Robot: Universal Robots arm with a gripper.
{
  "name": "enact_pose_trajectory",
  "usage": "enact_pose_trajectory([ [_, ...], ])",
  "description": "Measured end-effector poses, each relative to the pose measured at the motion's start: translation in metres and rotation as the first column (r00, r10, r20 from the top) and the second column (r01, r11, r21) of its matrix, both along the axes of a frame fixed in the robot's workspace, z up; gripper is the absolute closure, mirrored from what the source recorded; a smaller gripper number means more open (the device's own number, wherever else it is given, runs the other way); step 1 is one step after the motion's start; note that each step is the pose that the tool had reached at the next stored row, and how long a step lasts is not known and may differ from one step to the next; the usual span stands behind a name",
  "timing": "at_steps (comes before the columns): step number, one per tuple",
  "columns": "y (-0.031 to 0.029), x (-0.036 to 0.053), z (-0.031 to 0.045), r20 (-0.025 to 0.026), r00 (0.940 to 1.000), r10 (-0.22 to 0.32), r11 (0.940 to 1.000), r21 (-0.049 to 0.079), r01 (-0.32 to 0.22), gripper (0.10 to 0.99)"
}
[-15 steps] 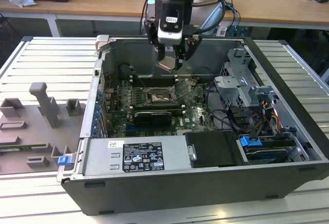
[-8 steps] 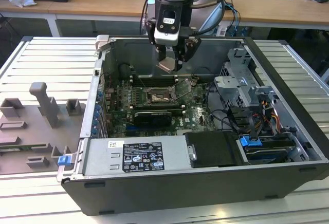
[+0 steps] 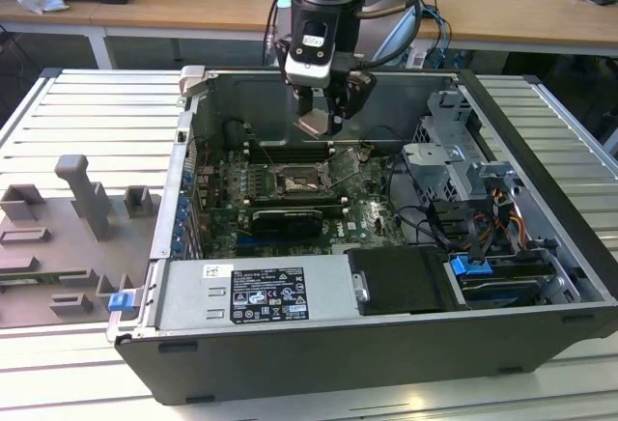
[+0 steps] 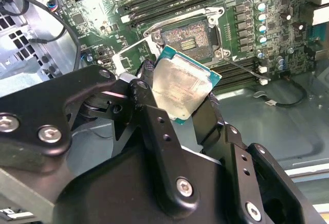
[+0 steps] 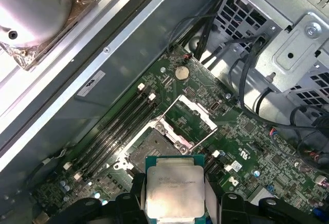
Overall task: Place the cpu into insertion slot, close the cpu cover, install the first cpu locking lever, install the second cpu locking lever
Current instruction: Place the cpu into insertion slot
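Second wrist view: my gripper clamps the cpu by its edges, above the empty insertion slot. The cpu cover stands open, so I judge no step finished yet.

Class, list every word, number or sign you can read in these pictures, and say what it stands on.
Power supply label: print too small to read.
Chip face: faint print, not readable.
Sticker on the case wall: blurred.
Nothing can be quoted.
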State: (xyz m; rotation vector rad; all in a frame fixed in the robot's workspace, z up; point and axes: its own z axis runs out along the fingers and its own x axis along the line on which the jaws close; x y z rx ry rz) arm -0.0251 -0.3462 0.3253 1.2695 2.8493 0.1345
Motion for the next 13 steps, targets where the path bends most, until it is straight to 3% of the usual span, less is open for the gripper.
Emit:
enact_pose_trajectory([
  [6,0.0000,0.0000,-0.0031,0.0000,0.9988,-0.049,0.9988,-0.001,0.049,0.545],
  [13,0.0000,0.0000,-0.0072,-0.0001,0.9891,-0.147,0.9891,-0.001,0.147,0.545],
])
